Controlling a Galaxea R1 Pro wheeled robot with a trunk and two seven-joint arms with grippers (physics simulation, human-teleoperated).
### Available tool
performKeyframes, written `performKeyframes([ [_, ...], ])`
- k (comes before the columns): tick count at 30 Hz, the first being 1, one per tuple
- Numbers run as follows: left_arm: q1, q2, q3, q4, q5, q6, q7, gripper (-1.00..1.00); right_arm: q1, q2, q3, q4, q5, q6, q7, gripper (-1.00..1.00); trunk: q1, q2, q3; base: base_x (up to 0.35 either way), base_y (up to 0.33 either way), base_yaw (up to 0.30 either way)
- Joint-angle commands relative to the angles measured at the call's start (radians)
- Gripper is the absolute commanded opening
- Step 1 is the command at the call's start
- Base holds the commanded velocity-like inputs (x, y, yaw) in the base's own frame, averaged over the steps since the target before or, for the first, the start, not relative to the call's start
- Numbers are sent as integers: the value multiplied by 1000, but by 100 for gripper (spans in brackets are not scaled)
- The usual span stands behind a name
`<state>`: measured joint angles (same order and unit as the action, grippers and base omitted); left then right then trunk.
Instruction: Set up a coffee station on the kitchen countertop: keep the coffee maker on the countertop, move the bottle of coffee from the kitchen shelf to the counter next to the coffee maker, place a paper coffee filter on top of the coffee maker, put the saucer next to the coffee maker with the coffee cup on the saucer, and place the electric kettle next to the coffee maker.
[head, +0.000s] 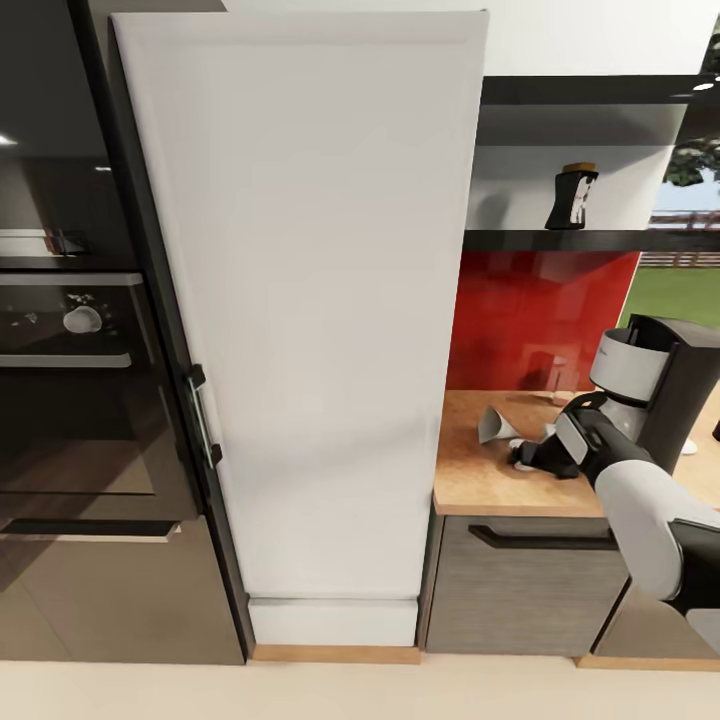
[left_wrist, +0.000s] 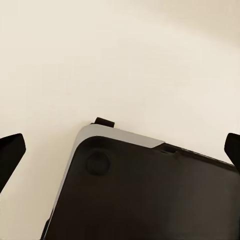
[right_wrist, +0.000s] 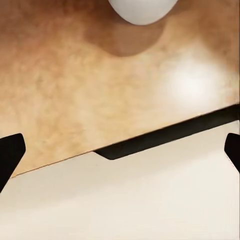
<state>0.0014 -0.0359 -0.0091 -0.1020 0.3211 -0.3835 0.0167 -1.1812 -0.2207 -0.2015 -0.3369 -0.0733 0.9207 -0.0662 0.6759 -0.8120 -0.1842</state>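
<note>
A tall white cabinet (head: 310, 310) stands beside the wooden countertop (head: 480, 480). There the coffee maker (head: 665, 385) stands (right end), with the right gripper (head: 528, 455) spread empty near the paper coffee filter (head: 497, 425). The bottle of coffee (head: 573, 197) sits on the shelf (head: 560, 240) above. The left gripper (left_wrist: 120, 150) is spread empty.

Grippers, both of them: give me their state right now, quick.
Left gripper: open, holding nothing, over the floor.
Right gripper: open, holding nothing, above the countertop edge.
</note>
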Motion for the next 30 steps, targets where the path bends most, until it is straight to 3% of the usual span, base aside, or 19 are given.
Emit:
performKeyframes([
  [1, 0, 0, -1, -1, 3, -2, 2, 100, -1, -1, -4, 0, -9, 4, -15, 100, 0, -1, -1, 77, 0, 0],
  [11, 0, 1, -2, 2, 3, 0, 2, 100, -2, -12, -6, 5, -35, -6, -71, 100, 0, -1, -1, 244, 0, 0],
  [25, 0, 1, -3, 3, 3, 5, 2, 100, -3, -14, -6, 7, -34, -31, -109, 100, 0, -1, -1, 115, 0, 0],
  [30, 0, 1, -7, 12, -5, 3, 2, 100, -3, -26, -6, 7, -34, -28, -141, 100, 0, -1, -1, 41, 0, 0],
])
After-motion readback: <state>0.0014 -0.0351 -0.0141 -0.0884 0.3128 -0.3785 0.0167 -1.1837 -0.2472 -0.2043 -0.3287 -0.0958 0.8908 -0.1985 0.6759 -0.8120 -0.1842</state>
